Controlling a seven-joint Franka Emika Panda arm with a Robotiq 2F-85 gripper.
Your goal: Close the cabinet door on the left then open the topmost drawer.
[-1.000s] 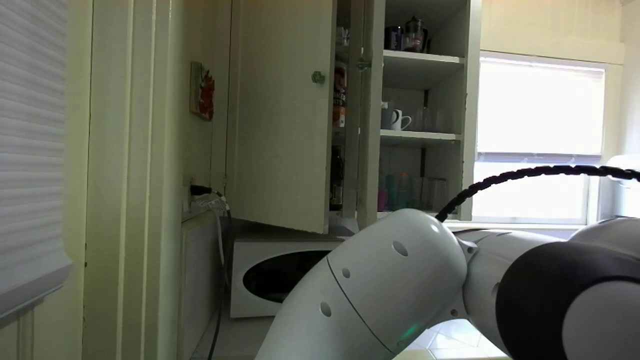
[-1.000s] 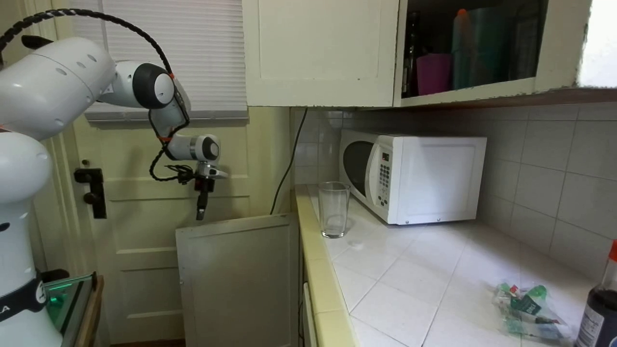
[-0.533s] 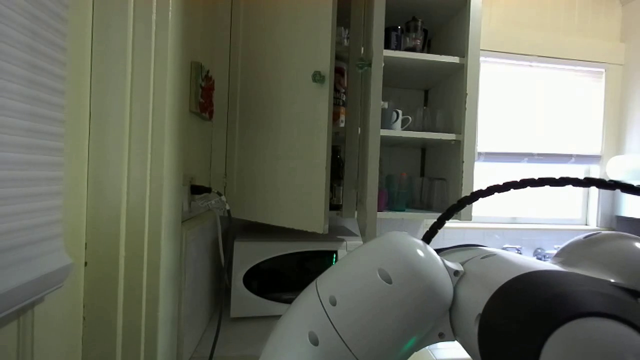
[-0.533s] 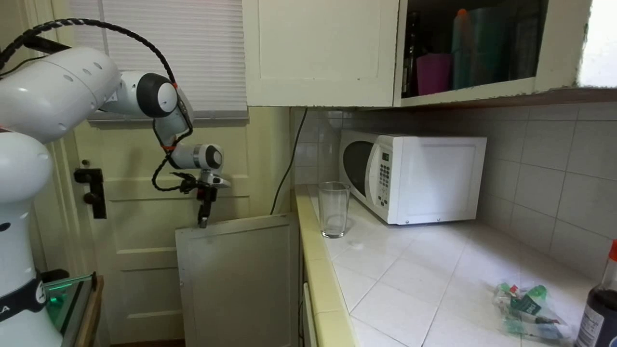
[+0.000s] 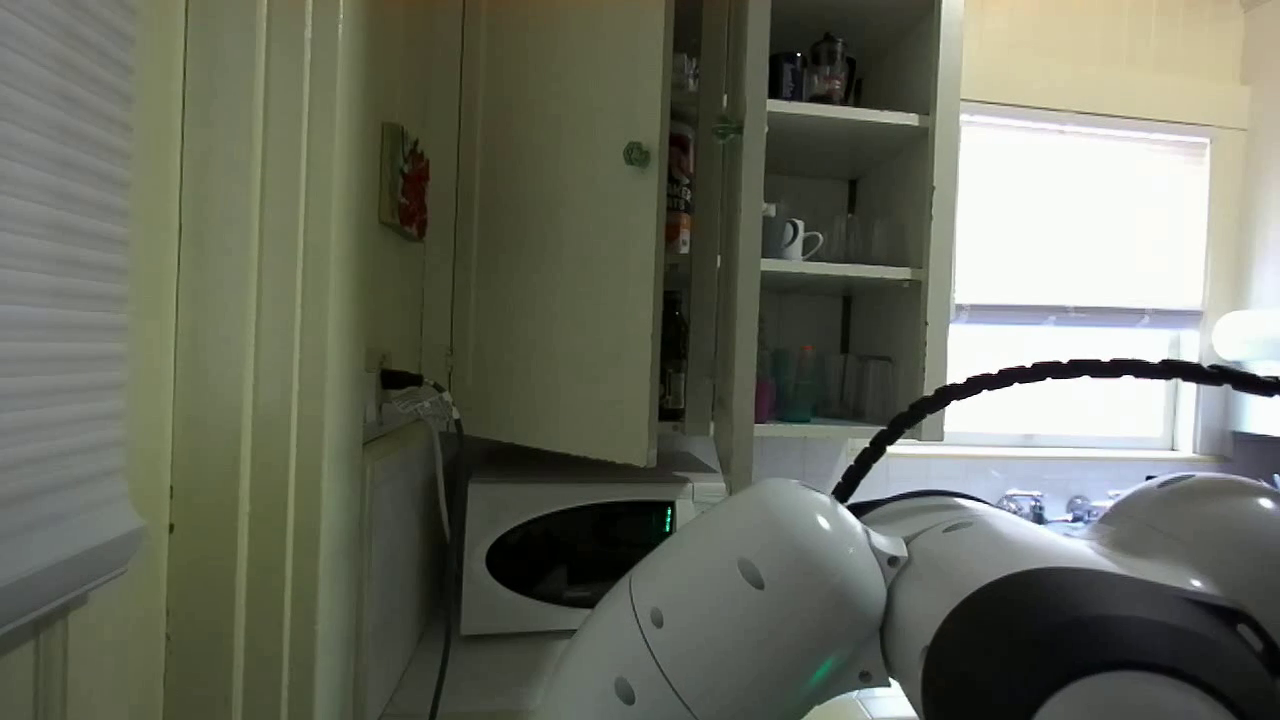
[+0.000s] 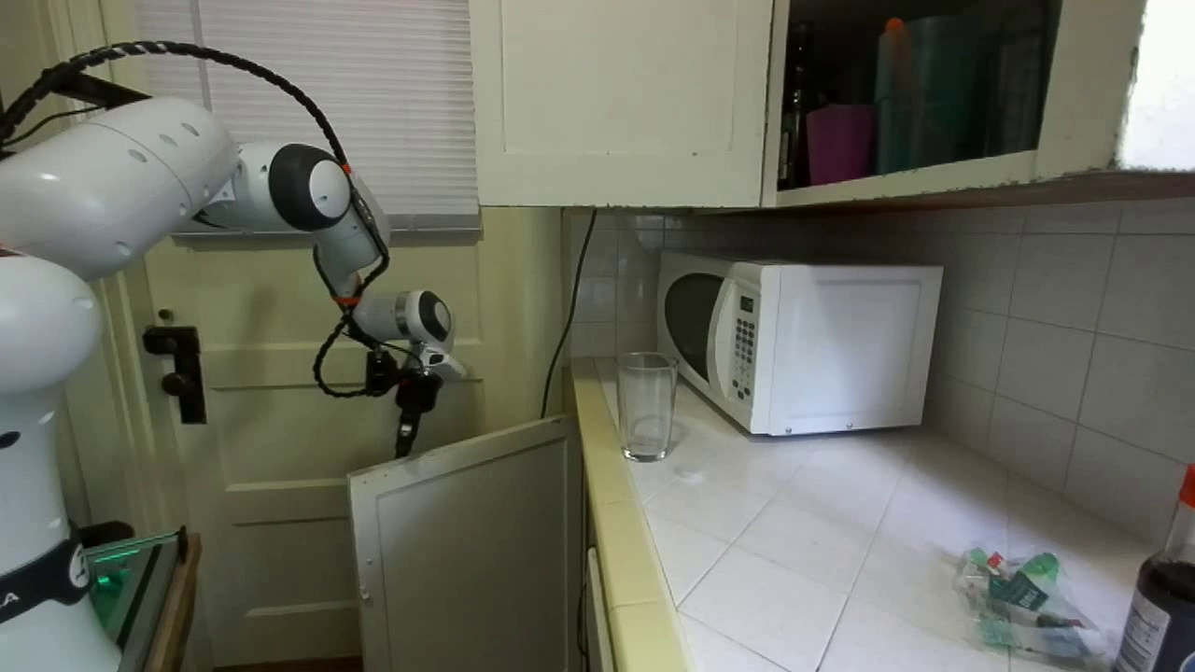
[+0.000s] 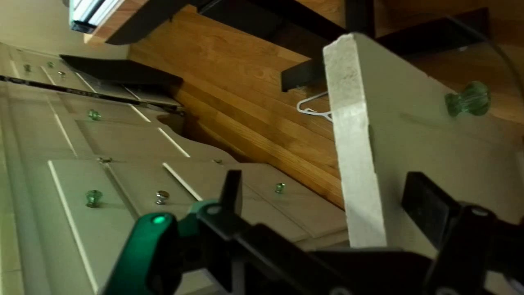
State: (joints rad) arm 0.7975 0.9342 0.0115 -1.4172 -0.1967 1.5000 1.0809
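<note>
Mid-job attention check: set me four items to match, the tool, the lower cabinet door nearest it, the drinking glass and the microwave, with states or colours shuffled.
1. Tool
2. Lower cabinet door nearest the tool
3. Drinking glass
4. Microwave

A. White, shut
B. Swung open
C. Jaws spread
D. Clear, upright on the counter

Pairs: 1-C, 2-B, 3-D, 4-A

In an exterior view, held the arm arched toward four o'clock, with wide-spread claw pointed at six.
</note>
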